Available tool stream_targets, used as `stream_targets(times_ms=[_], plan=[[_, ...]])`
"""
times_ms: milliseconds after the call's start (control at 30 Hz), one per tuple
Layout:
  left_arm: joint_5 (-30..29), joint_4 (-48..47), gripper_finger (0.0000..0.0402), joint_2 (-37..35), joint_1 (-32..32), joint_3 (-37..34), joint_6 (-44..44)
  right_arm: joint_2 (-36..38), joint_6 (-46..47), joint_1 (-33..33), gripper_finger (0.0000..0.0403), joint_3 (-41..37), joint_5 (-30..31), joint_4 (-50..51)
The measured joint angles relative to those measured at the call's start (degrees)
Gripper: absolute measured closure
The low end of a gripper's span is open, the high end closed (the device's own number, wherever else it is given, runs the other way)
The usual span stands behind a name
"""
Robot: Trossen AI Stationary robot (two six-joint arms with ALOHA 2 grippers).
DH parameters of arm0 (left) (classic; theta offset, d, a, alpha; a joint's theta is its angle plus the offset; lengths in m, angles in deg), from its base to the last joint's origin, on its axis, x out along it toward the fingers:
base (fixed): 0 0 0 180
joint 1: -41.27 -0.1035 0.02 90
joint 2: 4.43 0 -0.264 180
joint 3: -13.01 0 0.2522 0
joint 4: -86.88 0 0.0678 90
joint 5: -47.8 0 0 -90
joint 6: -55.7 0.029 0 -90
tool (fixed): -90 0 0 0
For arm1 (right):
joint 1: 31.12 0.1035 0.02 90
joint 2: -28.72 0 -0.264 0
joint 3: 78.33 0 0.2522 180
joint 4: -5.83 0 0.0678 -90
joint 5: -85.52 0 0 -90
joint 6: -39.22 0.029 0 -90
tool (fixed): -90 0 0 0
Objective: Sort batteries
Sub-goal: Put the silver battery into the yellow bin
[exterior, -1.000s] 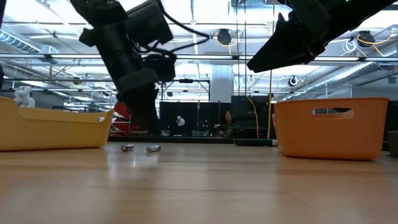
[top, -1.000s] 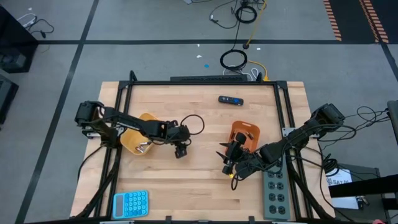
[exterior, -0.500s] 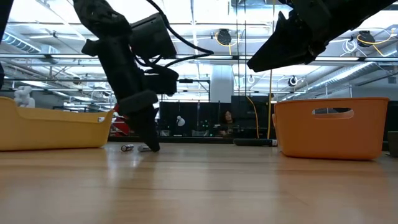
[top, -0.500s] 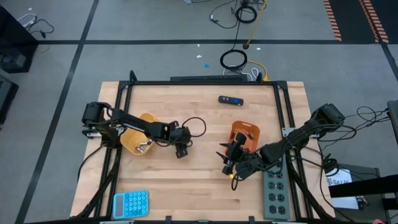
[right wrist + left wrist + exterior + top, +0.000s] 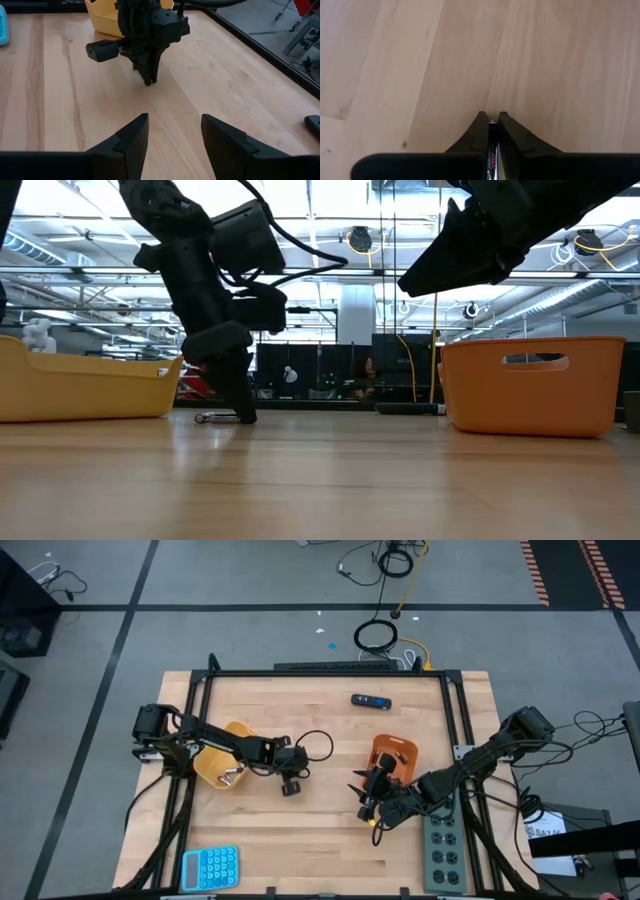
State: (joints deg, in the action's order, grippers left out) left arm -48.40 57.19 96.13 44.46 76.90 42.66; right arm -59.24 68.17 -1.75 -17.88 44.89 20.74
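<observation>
My left gripper (image 5: 291, 785) stands slanted down at the table's middle, just right of the yellow tray (image 5: 222, 766), and is shut on a thin silvery battery (image 5: 493, 150). In the low view its fingertips (image 5: 242, 414) reach the tabletop. Another battery (image 5: 205, 417) lies on its side on the wood close beside them. My right gripper (image 5: 172, 132) hangs open and empty above the table beside the orange tray (image 5: 393, 755), facing the left gripper (image 5: 148, 79). My left gripper pinches the battery between its two fingers; the silvery body (image 5: 493, 156) runs along the narrow gap, its end (image 5: 492, 121) at the fingertips. The fingers come steeply from above, slanting from the table's left. Their tips are down at the tabletop; whether the battery is lifted, I cannot tell.
A black-and-blue oblong device (image 5: 370, 701) lies near the far edge. A blue calculator (image 5: 210, 866) sits at the near left corner, a grey power strip (image 5: 443, 850) along the right edge. Bare wood lies between the two trays.
My left gripper has come down to the tabletop over the right one of two batteries lying side by side and has shut on it. That battery is now hidden in the low view behind the fingers; the other stays where it was.
</observation>
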Motion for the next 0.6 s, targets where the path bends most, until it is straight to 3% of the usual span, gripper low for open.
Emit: stream_targets(times_ms=[333, 600], plan=[[0.44, -3.51, 0.0378, -6.3, 0.35, 1.97, 1.95, 0.0, 0.61, 0.0, 0.0229, 0.0, 0.0, 0.36], [-1.92, -14.17, 0.0378, -14.9, 1.96, 3.87, 1.29, -0.01, 0.63, 0.71, 0.0229, 0.0, 0.0, 0.46]])
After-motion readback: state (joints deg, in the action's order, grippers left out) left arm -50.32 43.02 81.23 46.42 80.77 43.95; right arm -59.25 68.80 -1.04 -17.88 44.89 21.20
